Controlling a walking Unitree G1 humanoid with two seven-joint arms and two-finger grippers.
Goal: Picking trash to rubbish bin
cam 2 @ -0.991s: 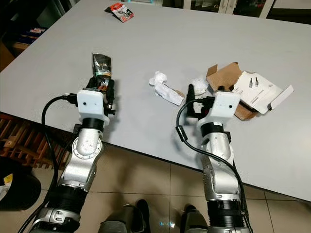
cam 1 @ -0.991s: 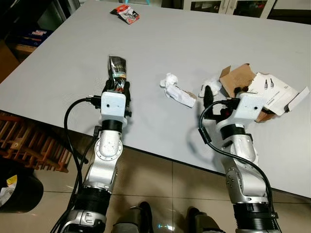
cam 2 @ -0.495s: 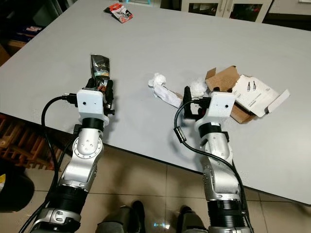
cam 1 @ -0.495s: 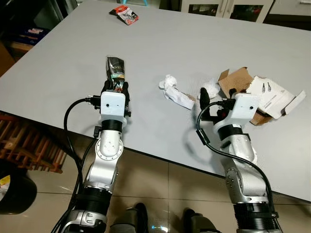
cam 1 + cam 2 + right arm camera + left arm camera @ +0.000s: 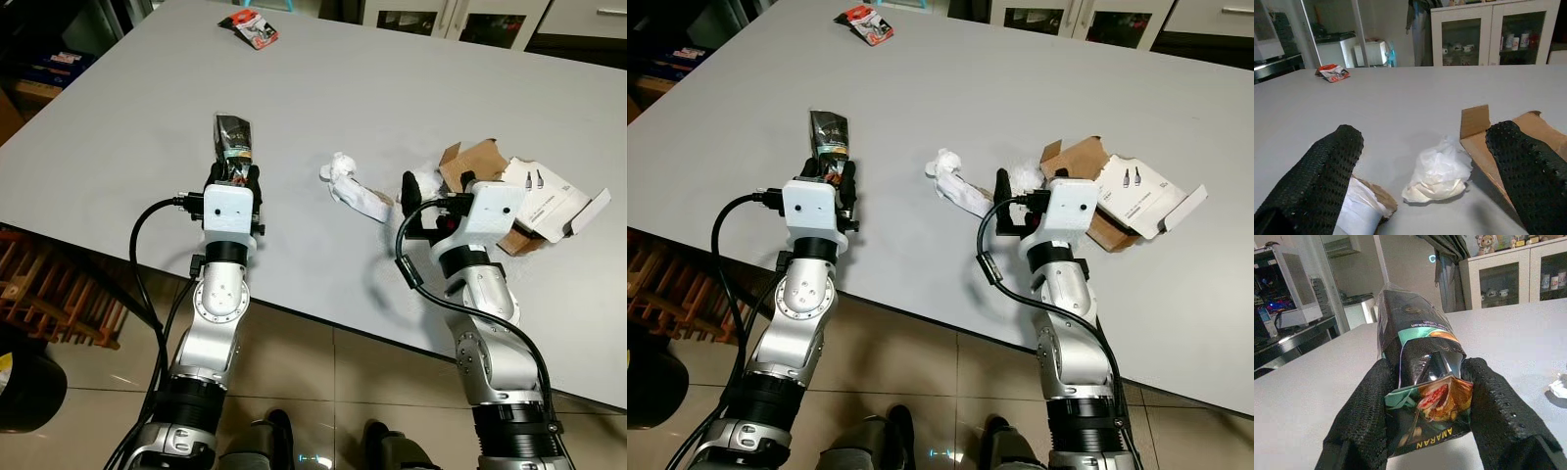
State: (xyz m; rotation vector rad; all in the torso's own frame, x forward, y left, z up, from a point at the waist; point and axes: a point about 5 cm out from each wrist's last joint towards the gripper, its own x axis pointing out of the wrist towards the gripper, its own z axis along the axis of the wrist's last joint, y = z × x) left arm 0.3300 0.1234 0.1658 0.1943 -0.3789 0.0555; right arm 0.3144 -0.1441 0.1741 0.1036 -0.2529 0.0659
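My left gripper [image 5: 235, 178] is shut on the lower end of a dark foil snack packet [image 5: 233, 135] held above the grey table [image 5: 147, 147]. The left wrist view shows both black fingers [image 5: 1365, 416] pressed against the sides of the packet [image 5: 1420, 367]. My right gripper [image 5: 437, 188] stands open low over the table, one finger on each side of a crumpled white tissue [image 5: 427, 179]. Seen from the right wrist, the tissue [image 5: 1437, 171] lies just ahead, between the fingers [image 5: 1327, 171].
Crumpled white paper with a wrapper [image 5: 353, 188] lies between the arms. A torn cardboard piece [image 5: 480, 162] and a white box [image 5: 554, 196] sit right of the tissue. A red packet [image 5: 253, 26] lies far back. A black bin [image 5: 24, 392] stands on the floor at left.
My right gripper has edged slightly forward and left around the tissue. The left gripper holds the packet as before. The camera has shifted a little.
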